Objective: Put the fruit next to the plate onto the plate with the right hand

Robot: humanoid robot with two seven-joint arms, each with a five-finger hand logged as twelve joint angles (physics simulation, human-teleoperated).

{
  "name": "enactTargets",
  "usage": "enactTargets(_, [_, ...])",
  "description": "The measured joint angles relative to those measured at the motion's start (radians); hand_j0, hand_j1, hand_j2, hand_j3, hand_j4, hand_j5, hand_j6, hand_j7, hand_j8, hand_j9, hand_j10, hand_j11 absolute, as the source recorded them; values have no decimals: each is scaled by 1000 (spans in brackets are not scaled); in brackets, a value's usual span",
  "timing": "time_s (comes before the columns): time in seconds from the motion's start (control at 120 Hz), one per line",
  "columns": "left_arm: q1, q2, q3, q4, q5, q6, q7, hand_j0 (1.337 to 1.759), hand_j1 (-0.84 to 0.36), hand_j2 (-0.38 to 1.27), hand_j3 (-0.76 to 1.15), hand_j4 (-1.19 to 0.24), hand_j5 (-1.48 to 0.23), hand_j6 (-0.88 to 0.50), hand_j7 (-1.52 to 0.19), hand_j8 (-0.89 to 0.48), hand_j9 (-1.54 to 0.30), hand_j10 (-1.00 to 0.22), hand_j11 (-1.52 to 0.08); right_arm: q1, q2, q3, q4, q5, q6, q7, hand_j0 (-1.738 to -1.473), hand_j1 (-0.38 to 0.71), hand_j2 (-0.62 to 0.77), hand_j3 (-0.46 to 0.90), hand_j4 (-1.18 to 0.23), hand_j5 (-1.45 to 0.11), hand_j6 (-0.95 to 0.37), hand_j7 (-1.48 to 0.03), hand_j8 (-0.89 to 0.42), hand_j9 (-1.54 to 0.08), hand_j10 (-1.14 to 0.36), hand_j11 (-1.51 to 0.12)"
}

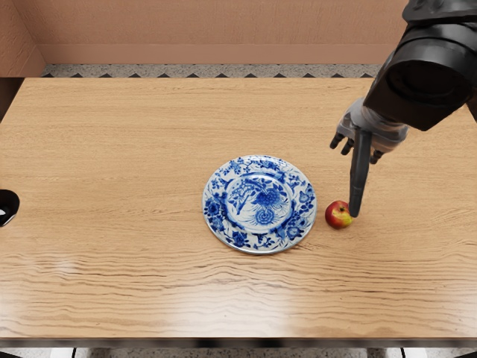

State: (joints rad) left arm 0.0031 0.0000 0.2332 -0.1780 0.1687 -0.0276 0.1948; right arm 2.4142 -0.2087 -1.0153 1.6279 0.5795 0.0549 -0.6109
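Lying on the light wooden table (112, 149) just right of the round blue-and-white china plate (259, 203), the small red-yellow apple (337, 215) is ungrasped — the right hand (369, 138) hangs above, loosely open, one straight finger (358, 179) reaching its right side. Left arm (6, 206) — a dark tip at the left edge.

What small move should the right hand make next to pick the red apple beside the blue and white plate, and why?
Probably lower the right hand slightly and close its fingers around the small red apple. One long finger points down at the apple's right side, the others hang above it holding nothing, and the apple lies on the wooden table right of the blue-and-white patterned plate.
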Motion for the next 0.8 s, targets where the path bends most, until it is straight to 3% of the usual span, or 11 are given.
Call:
enactTargets(0.175, [0, 0, 0, 0, 0, 0, 0, 1658, 349, 0, 0, 0, 0, 0, 0, 0, 0, 0, 0, -191, 133, 120, -10, 1, -409, 0, -1658, -311, -6, 0, -32, -42, -33, -42, -32, -42, -32, -42])
enactTargets(0.292, [0, 0, 0, 0, 0, 0, 0, 1658, 349, 0, 0, 0, 0, 0, 0, 0, 0, 0, 0, -265, 171, 161, -12, 3, -580, 0, -1658, -306, -7, 0, -37, -47, -37, -47, -37, -47, -36, -47])
enactTargets(0.8, [0, 0, 0, 0, 0, 0, 0, 1658, 349, 0, 0, 0, 0, 0, 0, 0, 0, 0, 0, -308, 208, 52, -13, -31, -665, 0, -1658, -305, -7, 0, -37, -48, -38, -48, -37, -48, -37, -48])
